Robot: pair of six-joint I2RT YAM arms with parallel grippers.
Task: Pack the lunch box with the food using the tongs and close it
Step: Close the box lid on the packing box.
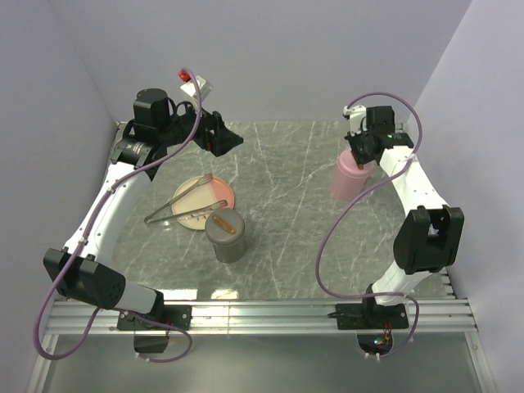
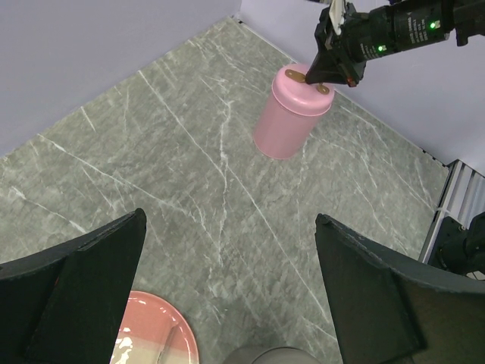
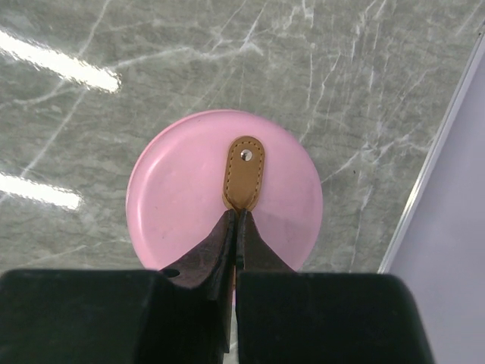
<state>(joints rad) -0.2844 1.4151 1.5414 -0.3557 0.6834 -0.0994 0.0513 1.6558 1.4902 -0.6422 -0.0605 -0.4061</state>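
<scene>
The pink cylindrical lunch box (image 1: 350,176) (image 2: 284,121) stands upright at the right, lid (image 3: 182,189) on. My right gripper (image 3: 237,214) (image 1: 358,155) is above it, jaws shut on the brown strap (image 3: 245,171) of the lid. The silver tongs (image 1: 176,209) lie across the pink plate (image 1: 223,195) (image 2: 151,334) left of centre. The food on the plate is too small to make out. My left gripper (image 2: 229,218) (image 1: 225,141) hovers wide open beyond the plate, holding nothing.
A grey cylindrical container (image 1: 225,236) (image 2: 273,355) with a brown strap on its lid stands just in front of the plate. Walls close off the back and both sides. A metal rail (image 1: 262,315) runs along the near edge.
</scene>
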